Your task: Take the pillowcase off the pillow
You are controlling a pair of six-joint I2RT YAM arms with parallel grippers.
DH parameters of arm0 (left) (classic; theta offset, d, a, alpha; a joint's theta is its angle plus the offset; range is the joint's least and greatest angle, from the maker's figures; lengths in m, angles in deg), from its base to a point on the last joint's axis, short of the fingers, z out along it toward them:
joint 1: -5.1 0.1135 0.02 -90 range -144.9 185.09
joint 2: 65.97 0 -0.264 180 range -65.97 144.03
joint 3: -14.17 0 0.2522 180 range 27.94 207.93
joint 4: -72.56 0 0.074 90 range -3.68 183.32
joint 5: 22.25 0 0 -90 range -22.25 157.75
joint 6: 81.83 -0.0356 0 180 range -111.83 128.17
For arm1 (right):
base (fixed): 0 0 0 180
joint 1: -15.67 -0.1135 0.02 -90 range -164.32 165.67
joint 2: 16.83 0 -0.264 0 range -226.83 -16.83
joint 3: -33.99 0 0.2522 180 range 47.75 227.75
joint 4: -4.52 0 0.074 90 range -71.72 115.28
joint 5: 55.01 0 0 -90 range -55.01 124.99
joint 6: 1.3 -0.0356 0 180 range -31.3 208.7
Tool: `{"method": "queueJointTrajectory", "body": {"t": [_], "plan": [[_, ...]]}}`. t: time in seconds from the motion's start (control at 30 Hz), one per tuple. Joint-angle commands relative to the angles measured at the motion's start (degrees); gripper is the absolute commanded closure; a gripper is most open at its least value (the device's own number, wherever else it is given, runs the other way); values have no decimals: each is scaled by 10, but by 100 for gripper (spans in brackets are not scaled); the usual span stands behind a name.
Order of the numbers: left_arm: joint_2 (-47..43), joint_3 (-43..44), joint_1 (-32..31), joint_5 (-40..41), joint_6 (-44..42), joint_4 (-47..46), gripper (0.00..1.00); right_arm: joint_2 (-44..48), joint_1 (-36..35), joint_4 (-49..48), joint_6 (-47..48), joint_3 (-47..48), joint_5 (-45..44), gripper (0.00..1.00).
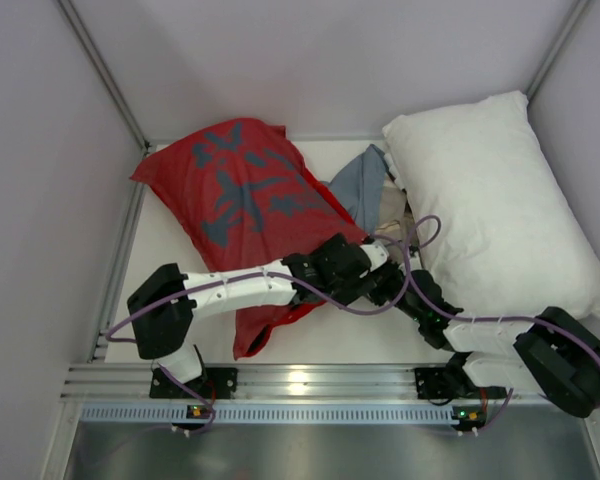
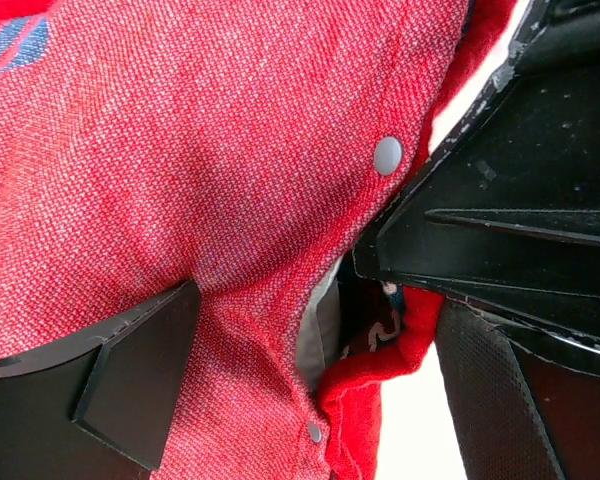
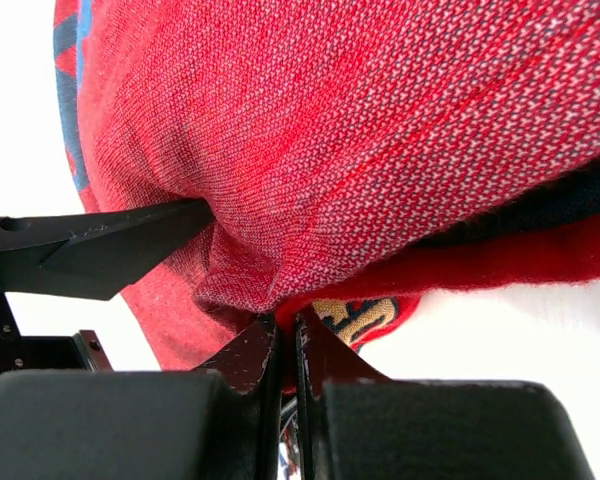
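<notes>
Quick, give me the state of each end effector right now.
Left end effector: open, jaws straddling the pillowcase fabric, not gripping it.
Right end effector: closed, pinching a fold of the pillowcase.

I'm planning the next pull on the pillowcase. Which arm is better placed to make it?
Probably the right. The right gripper is shut on a pinch of the pillowcase near its hem; the left gripper is open, only straddling the fabric, gripping nothing.

The pillowcase (image 1: 242, 195) lies left of the uncovered pillow (image 1: 490, 210), a cloth (image 1: 365, 185) between them.
</notes>
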Motion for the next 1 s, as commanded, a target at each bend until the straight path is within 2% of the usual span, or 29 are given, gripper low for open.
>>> {"method": "queueJointTrajectory", "body": {"t": [0.0, 0.23, 0.5, 0.97], "plan": [[-35, -15, 7, 11, -5, -25, 2, 6, -10, -8, 16, -6, 7, 100], [-44, -6, 9, 17, -6, -8, 3, -10, -14, -36, 15, -18, 13, 100], [-39, 19, 9, 19, -3, 15, 6, -6, -14, -25, 25, -20, 9, 100], [-64, 16, 8, 10, 4, 22, 5, -30, -14, -47, 24, -26, 11, 100]]}}
